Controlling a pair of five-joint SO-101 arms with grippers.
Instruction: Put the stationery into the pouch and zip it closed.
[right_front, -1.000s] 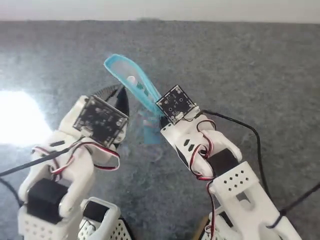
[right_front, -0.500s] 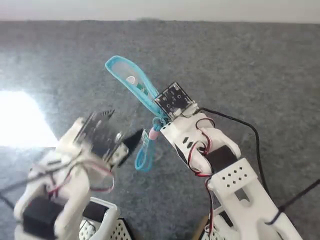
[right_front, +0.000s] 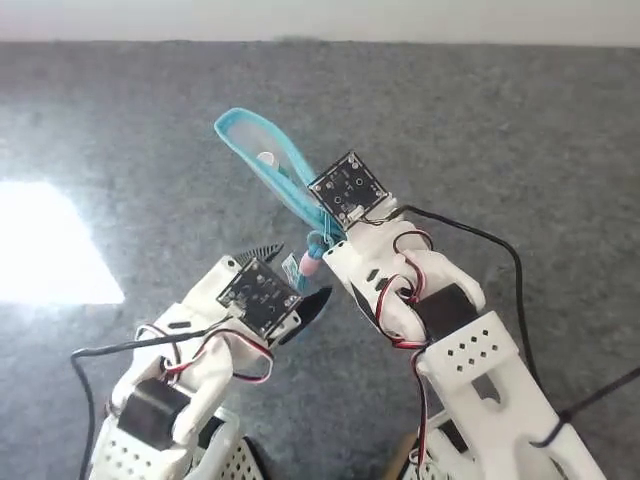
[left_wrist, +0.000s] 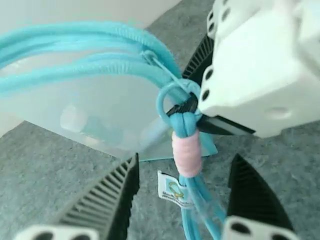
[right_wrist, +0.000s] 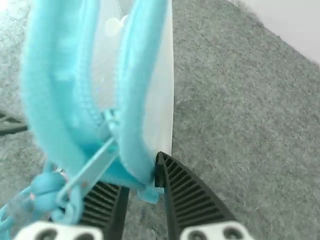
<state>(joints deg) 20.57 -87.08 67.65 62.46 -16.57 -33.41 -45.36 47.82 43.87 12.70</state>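
Held the pouch (right_front: 262, 160) clear of the table (right_front: 520, 120) at centre with right gripper (right_wrist: 142, 175) clamped on its near end; had left gripper (left_wrist: 185, 162) spread apart astride the cord (left_wrist: 186, 125); looked light, soft, floppy, best taken by that cord

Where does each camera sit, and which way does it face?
High view: fixed above the grey table, looking down on the left arm, right arm and translucent turquoise-edged pouch.
Left wrist view: on the left arm, facing past its open left gripper at the pink-beaded turquoise zip cord.
Right wrist view: on the right arm, facing past the right gripper clamped on the pouch's end.
Both wrist views share the pouch and cord.
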